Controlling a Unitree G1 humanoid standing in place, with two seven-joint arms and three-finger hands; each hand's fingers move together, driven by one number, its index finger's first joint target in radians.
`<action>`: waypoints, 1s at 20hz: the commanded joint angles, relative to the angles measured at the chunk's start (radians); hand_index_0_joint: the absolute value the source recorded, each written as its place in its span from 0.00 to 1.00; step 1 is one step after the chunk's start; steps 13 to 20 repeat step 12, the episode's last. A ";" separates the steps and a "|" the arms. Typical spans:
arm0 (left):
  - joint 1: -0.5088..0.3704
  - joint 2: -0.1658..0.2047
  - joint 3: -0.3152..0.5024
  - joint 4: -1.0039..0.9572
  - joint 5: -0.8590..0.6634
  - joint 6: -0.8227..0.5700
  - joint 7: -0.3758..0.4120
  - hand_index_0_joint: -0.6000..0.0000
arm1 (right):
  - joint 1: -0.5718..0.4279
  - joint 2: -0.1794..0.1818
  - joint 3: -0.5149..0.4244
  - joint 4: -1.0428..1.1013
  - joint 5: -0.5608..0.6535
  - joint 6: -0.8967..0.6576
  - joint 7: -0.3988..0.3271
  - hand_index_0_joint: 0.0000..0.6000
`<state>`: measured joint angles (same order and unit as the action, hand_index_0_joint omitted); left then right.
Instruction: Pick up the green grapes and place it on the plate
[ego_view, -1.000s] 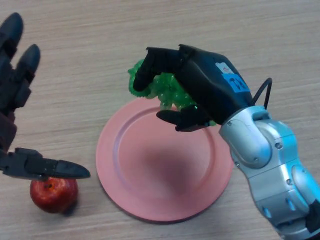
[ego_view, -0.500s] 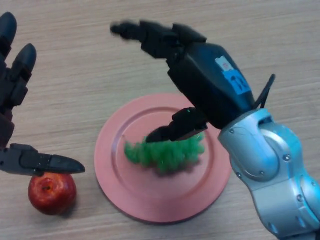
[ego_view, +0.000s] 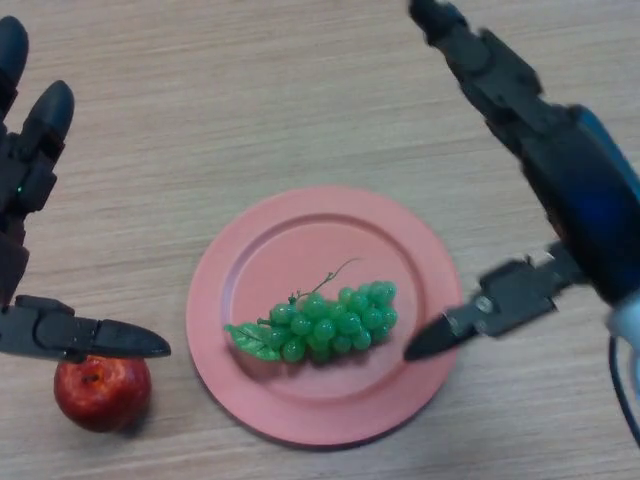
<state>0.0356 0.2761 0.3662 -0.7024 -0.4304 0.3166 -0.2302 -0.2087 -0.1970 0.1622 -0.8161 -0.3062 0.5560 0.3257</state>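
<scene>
Green grapes, one bunch lying flat, stem up, inside round pink plate on table

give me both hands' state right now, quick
Left hand: open, holding nothing, above the apple.
Right hand: open, holding nothing; the grapes lie on the plate.

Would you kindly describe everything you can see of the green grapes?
The green grapes are a glossy, plastic-looking bunch of small round berries with a thin brown stem curling up and a green leaf at the left end. The bunch lies on its side, slightly below the middle of the pink plate. Only the plate touches it; neither hand does.
</scene>
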 joint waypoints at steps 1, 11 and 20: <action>-0.058 0.077 0.060 -0.059 0.011 -0.067 0.004 1.00 | -0.016 0.007 -0.062 -0.136 0.111 0.053 -0.008 0.00; -0.137 0.125 0.064 -0.121 -0.035 0.050 0.065 1.00 | 0.046 -0.061 -0.174 -0.134 0.335 -0.002 -0.093 0.00; -0.136 0.124 0.064 -0.118 -0.036 0.049 0.063 1.00 | 0.045 -0.062 -0.166 -0.132 0.331 0.001 -0.090 0.00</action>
